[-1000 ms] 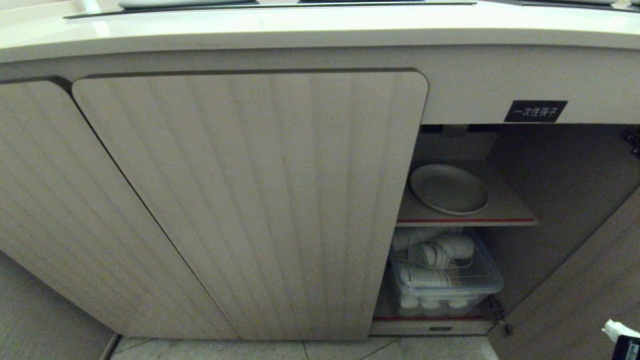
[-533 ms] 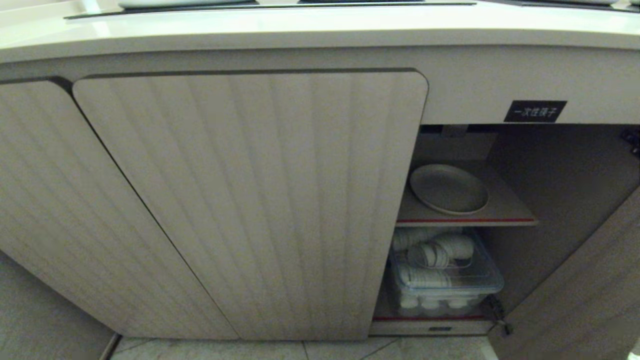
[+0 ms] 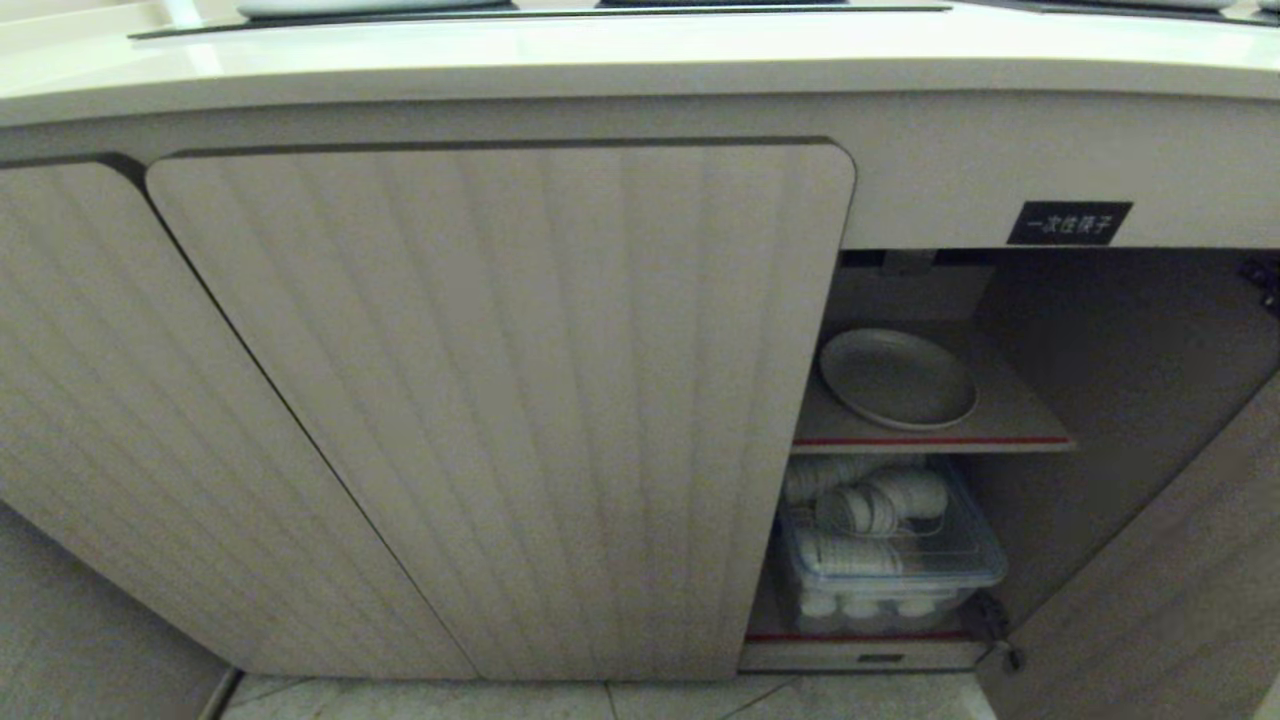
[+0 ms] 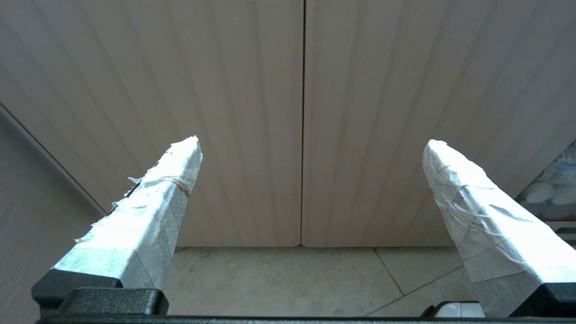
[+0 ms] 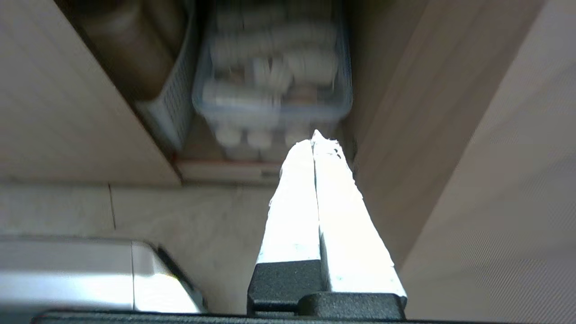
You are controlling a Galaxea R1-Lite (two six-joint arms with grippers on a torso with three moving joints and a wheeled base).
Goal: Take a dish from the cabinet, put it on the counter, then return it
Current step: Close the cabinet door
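The dish (image 3: 898, 378), a plain grey plate, lies flat on the inner shelf (image 3: 1010, 425) of the cabinet (image 3: 500, 400), whose right-hand door (image 3: 1170, 600) stands swung open. The counter (image 3: 640, 55) runs along the top. Neither gripper shows in the head view. My right gripper (image 5: 315, 137) is shut with nothing in it, low in front of the open compartment and pointing at its lower part; the dish is out of its view. My left gripper (image 4: 310, 143) hangs open and empty before the closed ribbed doors (image 4: 382, 112).
A clear plastic bin (image 3: 890, 545) of white bowls sits on the cabinet floor under the shelf, with a ribbed basket (image 5: 173, 103) beside it. A black label (image 3: 1070, 222) is above the opening. Tiled floor (image 3: 600, 700) lies below; the robot's white base (image 5: 90, 274) is near.
The right gripper's tip, seen a second ago in the head view's lower right corner, has dropped out of that view. The dish and cabinet are as before.
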